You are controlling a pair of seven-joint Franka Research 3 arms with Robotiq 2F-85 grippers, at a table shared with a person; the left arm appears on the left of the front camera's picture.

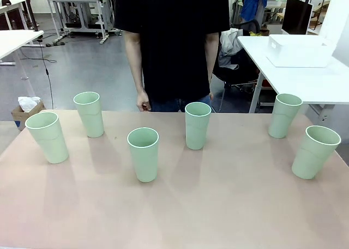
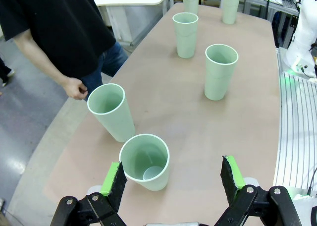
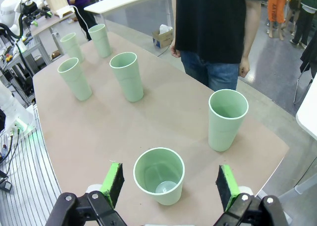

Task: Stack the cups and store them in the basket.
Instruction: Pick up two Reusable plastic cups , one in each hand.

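Several pale mint-green cups stand upright and apart across the pinkish table, from the leftmost cup (image 1: pixel 48 137) through a middle cup (image 1: pixel 143 154) to the rightmost cup (image 1: pixel 315 152). The white basket (image 1: pixel 299 51) sits on a separate white table at the back right. My left gripper (image 2: pixel 173 176) is open above the table's left end, the leftmost cup (image 2: pixel 146 161) just beyond its fingers, nearer the left pad. My right gripper (image 3: pixel 170 183) is open too, with the rightmost cup (image 3: pixel 159 175) between and below its green pads. Neither gripper touches a cup.
A person in a black shirt (image 1: pixel 172 36) stands at the far edge, hands hanging beside the body (image 1: pixel 143 101). The table (image 1: pixel 229 205) is bare in front of the cups. A cardboard box (image 1: pixel 24 111) sits on the floor at far left.
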